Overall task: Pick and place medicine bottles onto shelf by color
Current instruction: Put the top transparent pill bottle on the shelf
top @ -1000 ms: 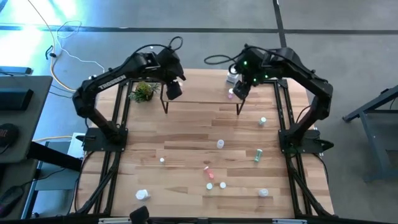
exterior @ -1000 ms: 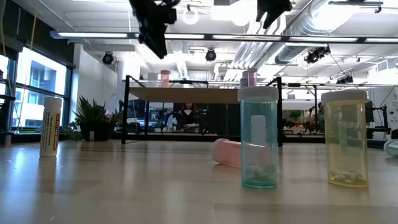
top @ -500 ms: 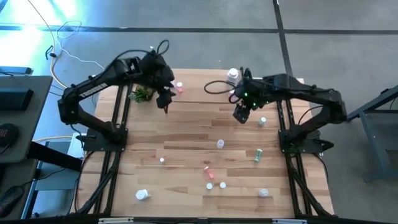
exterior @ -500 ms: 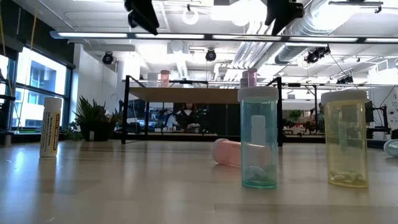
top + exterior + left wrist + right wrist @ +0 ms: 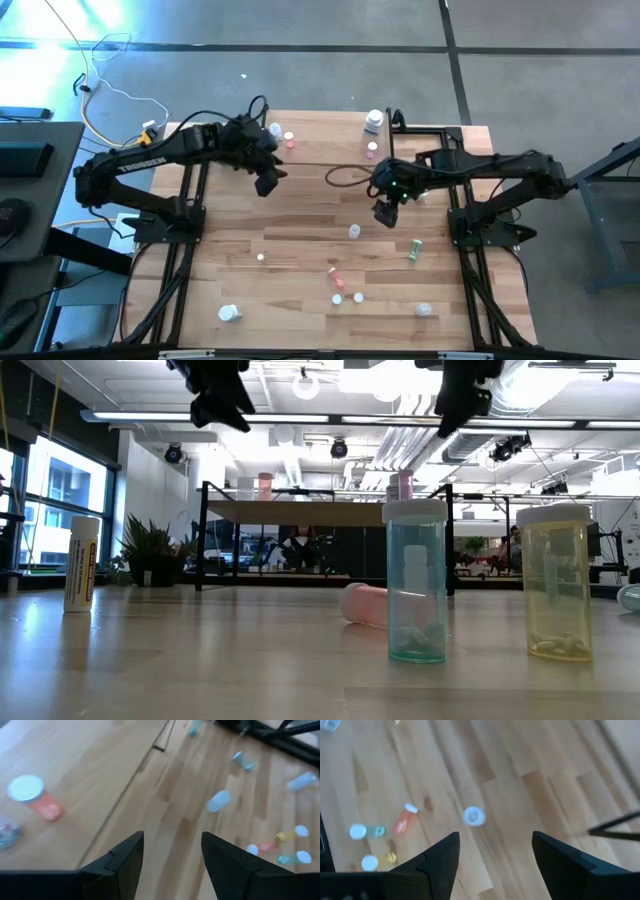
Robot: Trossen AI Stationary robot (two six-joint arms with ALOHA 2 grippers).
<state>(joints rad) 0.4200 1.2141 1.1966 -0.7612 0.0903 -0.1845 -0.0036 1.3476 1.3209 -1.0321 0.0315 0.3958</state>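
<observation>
— Item one, the shelf (image 5: pixel 330 135): what stands on it?

— Four medicine bottles. A white bottle (image 5: pixel 275 128) and a pink bottle (image 5: pixel 290 138) at its left end, a white jar (image 5: pixel 374 120) and a second pink one (image 5: pixel 372 148) at its right end. The middle of the plank is bare.

— Item two, stock not yet shelved?

— Scattered on the table in front of the shelf. A white-capped bottle (image 5: pixel 353 231) is nearest it, a green bottle (image 5: pixel 414 248) lies off to the right of that, a pink bottle on its side (image 5: pixel 333 270) is farther out, and several more sit well apart from the shelf near the table's front edge.

— Item three, the grippers?

— The left gripper (image 5: pixel 266 183) is just in front of the shelf's left end, fingers spread, nothing between them. The right gripper (image 5: pixel 385 212) is just in front of the shelf's right end, likewise spread and empty (its wrist camera looks straight down on that white-capped bottle (image 5: pixel 473 816)).

— Step in hand?

— By my reckoning, a reach for a fresh pick, both arms unladen. The right one needs to centre over the white-capped bottle, descend with the cap between its fingers and close gently; the bottle is small and could tip or roll away
</observation>
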